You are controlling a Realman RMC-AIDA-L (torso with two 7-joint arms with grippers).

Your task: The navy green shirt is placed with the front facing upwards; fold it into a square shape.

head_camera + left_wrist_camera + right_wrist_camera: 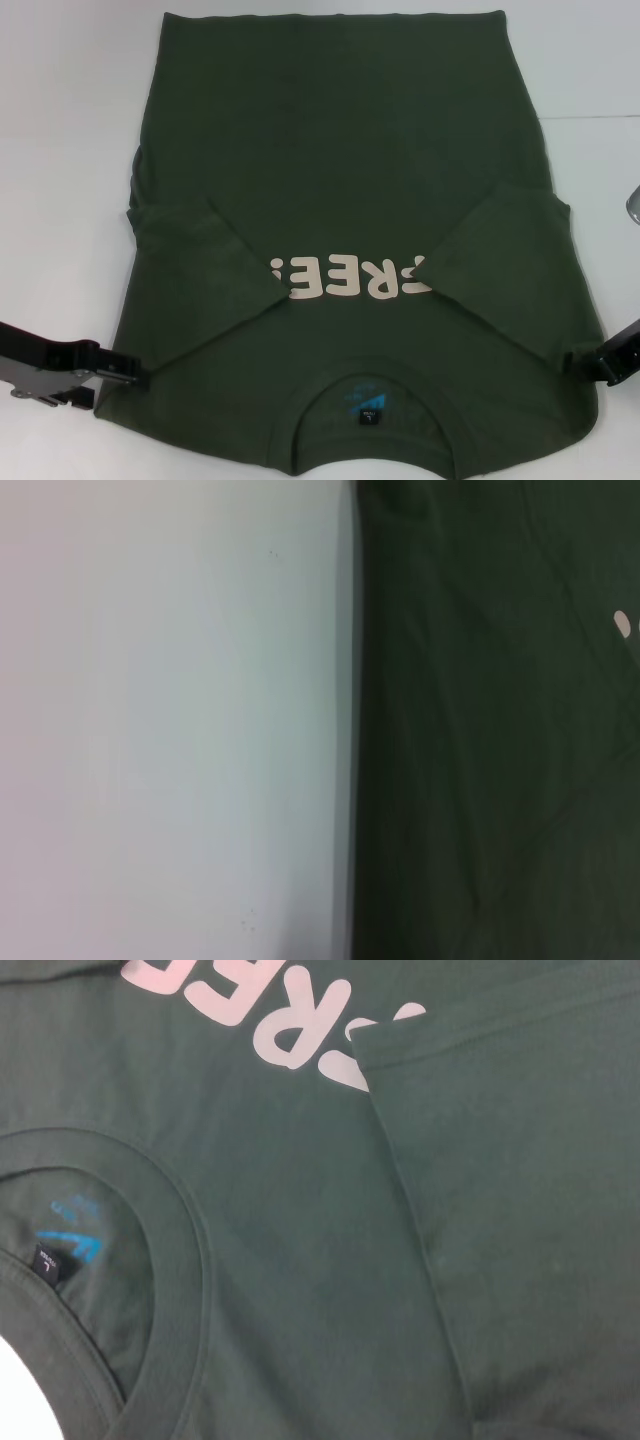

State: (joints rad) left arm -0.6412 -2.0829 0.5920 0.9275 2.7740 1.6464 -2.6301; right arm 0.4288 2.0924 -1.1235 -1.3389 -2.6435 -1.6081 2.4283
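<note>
We see the dark olive-green cotton T-shirt [340, 190] lying front-up on the white table [60, 150], sleeves folded inward, its long axis running from the near collar to the far hem. The left gripper [138, 378] and right gripper [570, 358] sit at its opposite shoulder edges, equally near; the left is released; whether the right is released or clenched, we cannot tell.

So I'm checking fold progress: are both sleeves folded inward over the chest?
Yes, both sleeves of the navy green shirt lie folded inward, partly covering the cream lettering.

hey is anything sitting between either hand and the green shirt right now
Nothing visible. The left hand and right hand each sit right at a side edge of the navy green shirt, near the collar, with only bare table beside them.
</note>
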